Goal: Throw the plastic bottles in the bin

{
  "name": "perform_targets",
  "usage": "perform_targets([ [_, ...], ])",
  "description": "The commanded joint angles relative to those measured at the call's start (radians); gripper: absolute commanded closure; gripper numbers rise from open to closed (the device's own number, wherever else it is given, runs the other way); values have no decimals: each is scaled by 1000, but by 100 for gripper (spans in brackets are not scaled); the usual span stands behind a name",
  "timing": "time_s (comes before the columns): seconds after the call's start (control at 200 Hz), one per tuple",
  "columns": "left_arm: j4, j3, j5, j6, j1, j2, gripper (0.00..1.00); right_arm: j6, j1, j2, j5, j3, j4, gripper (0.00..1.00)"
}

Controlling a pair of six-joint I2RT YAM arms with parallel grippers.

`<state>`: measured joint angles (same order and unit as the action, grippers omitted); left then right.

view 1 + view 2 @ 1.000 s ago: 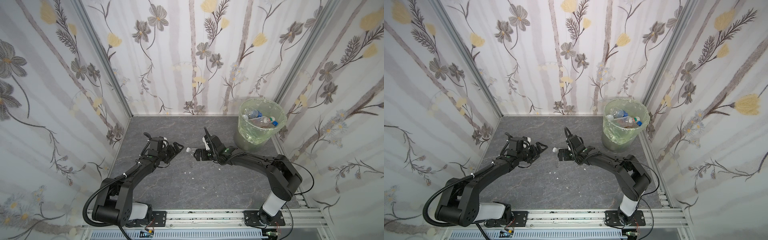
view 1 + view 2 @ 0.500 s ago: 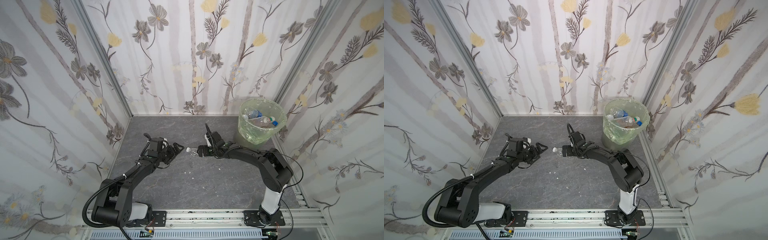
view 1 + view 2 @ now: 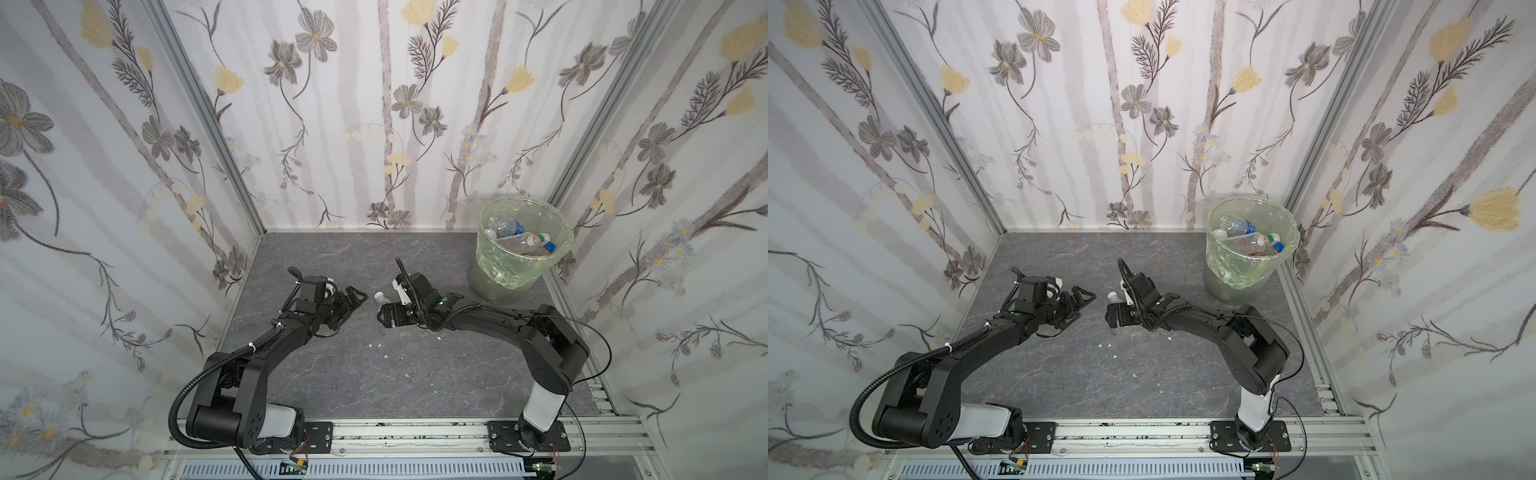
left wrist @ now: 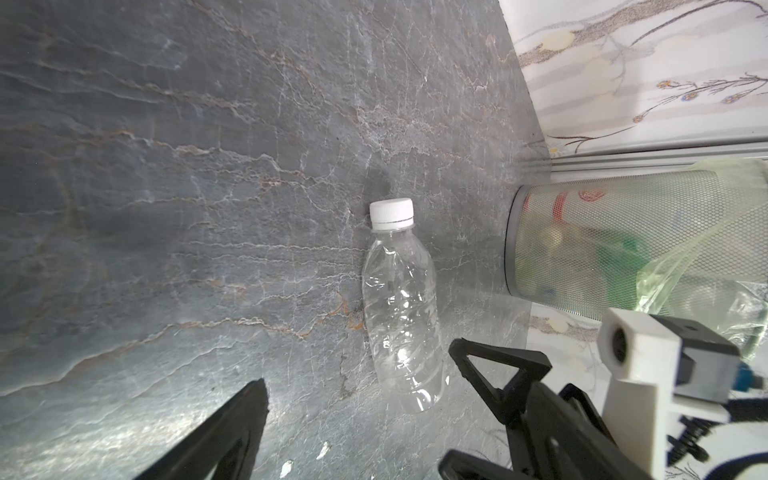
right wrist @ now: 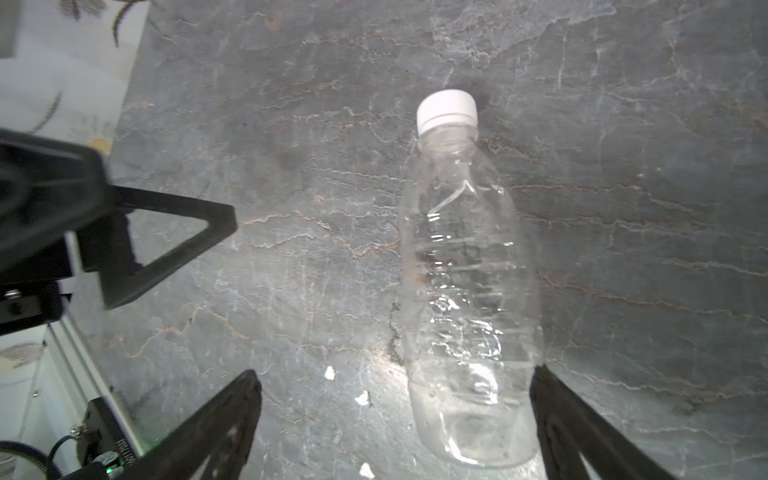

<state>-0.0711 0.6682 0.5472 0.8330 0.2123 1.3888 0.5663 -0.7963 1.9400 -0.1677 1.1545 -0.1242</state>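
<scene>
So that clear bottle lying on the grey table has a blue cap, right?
Not quite. The clear bottle does lie on the grey table, but its cap is white, not blue. Both wrist views show this plainly.

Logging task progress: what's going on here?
A two-armed robot is clearing bottles into the bag-lined bin, which holds several bottles. One clear white-capped bottle lies on the grey table between the grippers. The right gripper is open with the bottle's base between its fingers. The left gripper is open and empty.
</scene>
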Motion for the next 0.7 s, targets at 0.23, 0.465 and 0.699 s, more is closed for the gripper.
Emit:
perform_targets([
  [0.23, -13, 47, 20, -33, 59, 95, 0, -34, 106, -148, 77, -79, -2, 1],
  [0.465, 30, 158, -75, -76, 129, 219, 0, -49, 151, -211, 86, -134, 1, 0],
  [0.699, 188, 362, -220, -184, 166, 374, 0, -50, 164, -228, 71, -166, 32, 0],
])
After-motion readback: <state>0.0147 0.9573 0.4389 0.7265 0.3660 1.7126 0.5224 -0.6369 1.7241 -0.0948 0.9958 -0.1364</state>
